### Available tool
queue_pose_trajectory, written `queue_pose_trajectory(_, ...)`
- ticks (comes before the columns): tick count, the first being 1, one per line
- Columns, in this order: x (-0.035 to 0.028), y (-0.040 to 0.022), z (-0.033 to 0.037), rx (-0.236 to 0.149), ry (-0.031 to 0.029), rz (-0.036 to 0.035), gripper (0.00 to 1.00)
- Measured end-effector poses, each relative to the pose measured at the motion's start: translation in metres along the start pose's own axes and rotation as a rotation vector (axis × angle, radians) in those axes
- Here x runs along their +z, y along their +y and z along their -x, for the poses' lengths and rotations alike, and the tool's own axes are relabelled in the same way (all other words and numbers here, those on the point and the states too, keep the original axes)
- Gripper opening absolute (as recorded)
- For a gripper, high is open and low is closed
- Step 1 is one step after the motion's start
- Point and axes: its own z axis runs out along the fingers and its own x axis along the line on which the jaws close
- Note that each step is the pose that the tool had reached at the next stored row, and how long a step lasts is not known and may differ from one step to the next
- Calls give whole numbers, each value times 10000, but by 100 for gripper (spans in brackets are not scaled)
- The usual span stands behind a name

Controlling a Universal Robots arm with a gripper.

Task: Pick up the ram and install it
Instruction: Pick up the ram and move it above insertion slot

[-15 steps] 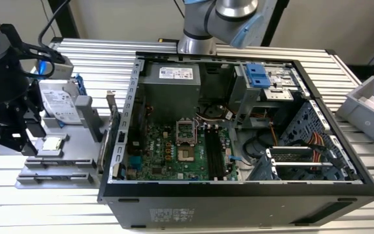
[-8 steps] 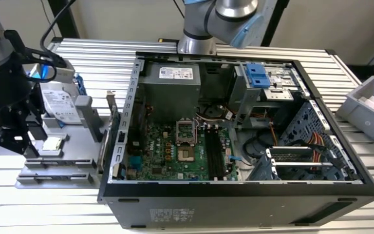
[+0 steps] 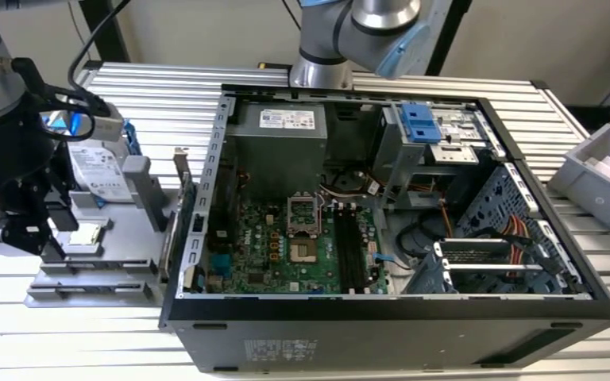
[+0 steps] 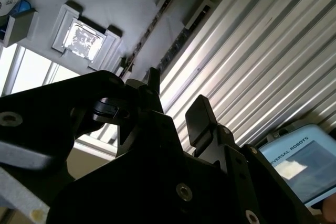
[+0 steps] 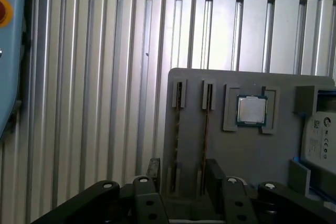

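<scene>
Two ram sticks (image 5: 206,124) (image 5: 178,124) stand on edge in narrow slots of a grey parts tray (image 5: 252,156); in the second wrist view they are thin dark lines (image 4: 153,24). My gripper (image 5: 184,171) (image 4: 176,100) is open above the tray's end by these slots, with nothing between its black fingers (image 5: 214,174). In the exterior view the gripper (image 3: 25,230) hangs over the tray (image 3: 109,274) at the exterior view's left. The open computer case (image 3: 390,309) lies in the middle, with the motherboard's long black slots (image 3: 349,250) bare.
On the tray also sit a small square silver chip (image 5: 251,109) (image 3: 88,232) and a silver hard drive (image 3: 104,171) in a blue bracket. A blue pendant (image 4: 299,161) lies on the ribbed table. A grey bin (image 3: 602,171) stands at the exterior view's right.
</scene>
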Motion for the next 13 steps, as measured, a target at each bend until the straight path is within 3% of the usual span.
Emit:
queue_pose_trajectory(8,3,-1,0,-1,-13,-1,100)
queue_pose_trajectory(9,6,-1,-5,-4,-128,-10,100)
queue_pose_trajectory(13,6,2,-38,-24,-843,-45,100)
